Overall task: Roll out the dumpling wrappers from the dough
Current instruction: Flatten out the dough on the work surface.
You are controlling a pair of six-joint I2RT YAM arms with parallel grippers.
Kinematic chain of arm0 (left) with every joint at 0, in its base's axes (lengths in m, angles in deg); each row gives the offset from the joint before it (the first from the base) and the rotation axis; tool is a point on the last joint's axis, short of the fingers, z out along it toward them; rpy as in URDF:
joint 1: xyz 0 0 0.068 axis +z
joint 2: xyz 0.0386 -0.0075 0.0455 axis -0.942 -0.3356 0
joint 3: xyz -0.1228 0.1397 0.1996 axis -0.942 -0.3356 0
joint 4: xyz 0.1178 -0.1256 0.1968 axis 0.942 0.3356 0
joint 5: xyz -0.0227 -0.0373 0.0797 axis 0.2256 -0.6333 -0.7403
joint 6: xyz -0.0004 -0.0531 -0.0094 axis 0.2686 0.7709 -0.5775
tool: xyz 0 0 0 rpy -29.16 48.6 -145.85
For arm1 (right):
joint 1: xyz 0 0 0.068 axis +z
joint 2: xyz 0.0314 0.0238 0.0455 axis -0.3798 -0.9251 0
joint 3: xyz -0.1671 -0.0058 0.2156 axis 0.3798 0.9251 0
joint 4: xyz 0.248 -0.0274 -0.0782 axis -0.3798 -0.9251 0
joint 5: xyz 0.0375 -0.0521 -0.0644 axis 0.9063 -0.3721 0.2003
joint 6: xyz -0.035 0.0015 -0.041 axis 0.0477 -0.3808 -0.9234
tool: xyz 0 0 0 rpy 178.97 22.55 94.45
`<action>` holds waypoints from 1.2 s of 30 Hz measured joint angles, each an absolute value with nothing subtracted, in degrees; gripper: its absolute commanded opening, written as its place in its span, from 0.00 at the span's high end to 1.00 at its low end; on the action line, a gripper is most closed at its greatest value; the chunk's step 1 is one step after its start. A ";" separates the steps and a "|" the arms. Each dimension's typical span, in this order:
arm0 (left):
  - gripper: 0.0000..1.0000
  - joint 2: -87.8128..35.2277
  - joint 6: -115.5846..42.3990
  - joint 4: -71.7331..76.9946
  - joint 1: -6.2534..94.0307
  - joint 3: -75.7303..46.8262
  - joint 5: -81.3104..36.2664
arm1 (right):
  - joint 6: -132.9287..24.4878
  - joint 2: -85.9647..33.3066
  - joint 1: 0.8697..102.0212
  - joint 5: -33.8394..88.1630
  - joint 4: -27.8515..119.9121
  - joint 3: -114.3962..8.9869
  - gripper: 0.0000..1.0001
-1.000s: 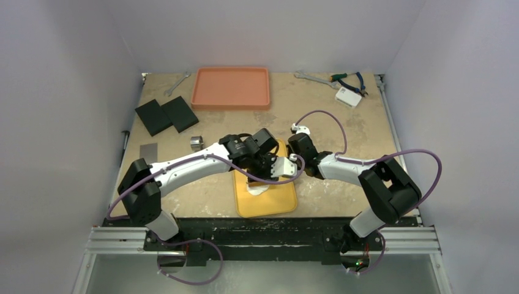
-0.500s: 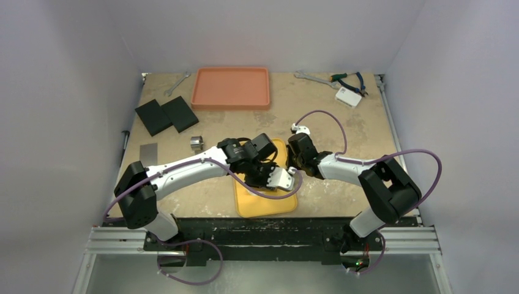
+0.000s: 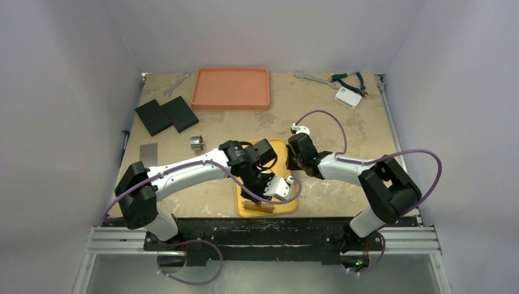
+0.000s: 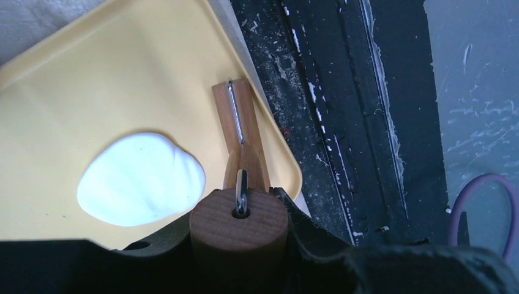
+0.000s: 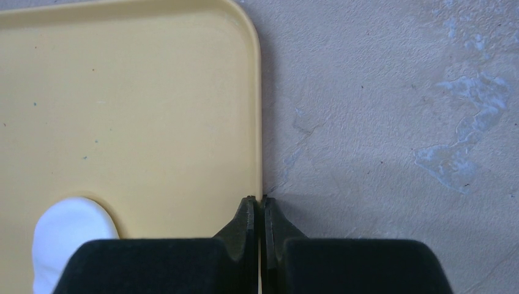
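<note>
The dough (image 4: 144,179) is a flat, oval white piece lying on the yellow tray (image 4: 73,104). My left gripper (image 4: 238,229) is shut on the round wooden handle of a small rolling pin (image 4: 242,131), whose roller rests on the tray's near edge, just beside the dough. From above, the left gripper (image 3: 258,195) hides the dough, and the rolling pin (image 3: 257,205) lies near the yellow tray's (image 3: 287,208) front rim. My right gripper (image 5: 257,199) is shut on the tray's (image 5: 153,92) right rim, with dough (image 5: 70,236) to its left. Dumpling wrappers are out of view.
An orange tray (image 3: 231,87) stands at the back. Two black blocks (image 3: 166,114), a metal ring cutter (image 3: 196,143) and a grey plate (image 3: 148,152) lie at the left. A wrench, pliers (image 3: 350,80) and a white box (image 3: 348,96) lie back right, another wrench back left. A black frame rail (image 4: 343,122) borders the near edge.
My left gripper has drawn the rolling pin toward the tray's near edge, passing over the dough. The right gripper has stayed at the tray's rim.
</note>
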State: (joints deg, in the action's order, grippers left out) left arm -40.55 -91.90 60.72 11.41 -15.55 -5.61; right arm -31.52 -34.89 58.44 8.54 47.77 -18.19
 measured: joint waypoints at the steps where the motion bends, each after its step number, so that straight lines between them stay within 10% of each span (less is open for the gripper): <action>1: 1.00 -40.55 -91.46 60.72 11.45 -15.42 -5.64 | -31.52 -34.89 58.44 8.54 47.77 -18.19 1.00; 36: 1.00 -39.94 -85.43 46.93 16.76 -17.52 -18.25 | -31.52 -34.89 58.44 8.54 47.77 -18.19 1.00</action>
State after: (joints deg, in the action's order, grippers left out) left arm -39.94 -85.43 46.93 16.76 -17.52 -18.25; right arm -31.52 -34.89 58.44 8.54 47.77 -18.19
